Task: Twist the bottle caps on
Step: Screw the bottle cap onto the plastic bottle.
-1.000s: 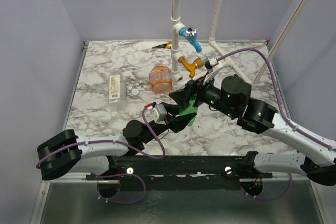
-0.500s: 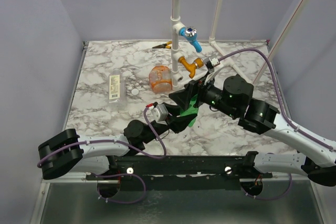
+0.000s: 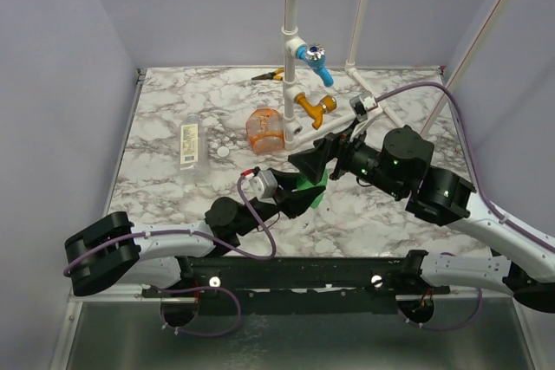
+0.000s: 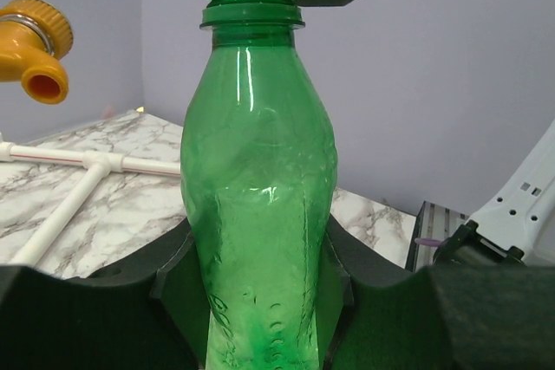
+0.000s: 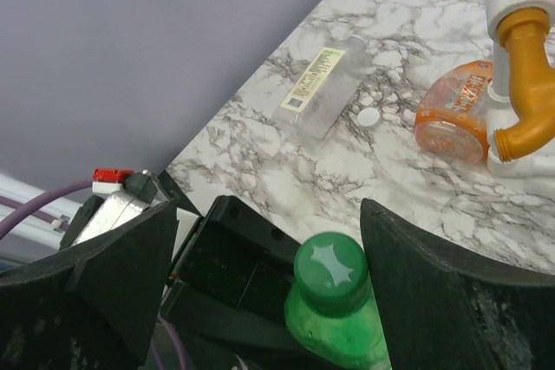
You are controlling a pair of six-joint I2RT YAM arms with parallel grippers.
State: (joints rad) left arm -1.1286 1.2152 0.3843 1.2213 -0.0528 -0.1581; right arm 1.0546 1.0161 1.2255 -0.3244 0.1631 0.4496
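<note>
**Green bottle gripped, its cap between open fingers**

Your grey-veined marble worktop carries a tall white plastic pipe frame, which rises beyond both sets of fingers. Your left fingers are clamped on the lower body of the slim green plastic bottle. Your right fingers stand spread wide over the bottle's top, one on each side, with a gap showing on the left side only.

Beyond the right fingers, at the foot of the pipe frame, lies the wide translucent orange plastic bottle. Well off to the left of both sets of fingers, the clear plastic bottle with a pale label lies flat.

The round dark green plastic cap sits on the green bottle's neck, between your right fingers. The tiny round white plastic cap lies on the worktop between the clear and orange bottles, well apart from your fingers.
</note>
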